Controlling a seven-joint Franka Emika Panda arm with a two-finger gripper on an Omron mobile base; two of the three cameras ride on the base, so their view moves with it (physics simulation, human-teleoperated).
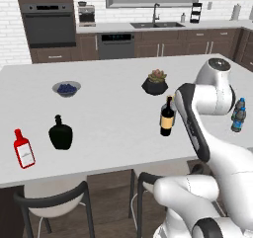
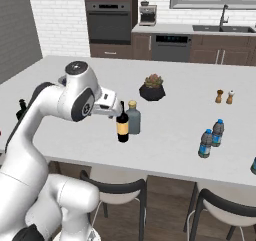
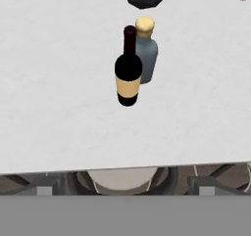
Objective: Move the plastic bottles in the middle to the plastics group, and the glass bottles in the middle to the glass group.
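The wine bottle [image 3: 128, 72] is seen standing on the counter [image 3: 54, 107], touching the grey bottle [image 3: 146, 51] behind it. The jaws are held wide apart, with nothing gripped.

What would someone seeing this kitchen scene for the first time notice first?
First comes the big white robot arm bent over the white island counter, right by a tall dark wine bottle with a tan label and a shorter grey bottle with a gold cap standing upright together. Off to the counter's left stand a squat black flask and a flat red bottle.
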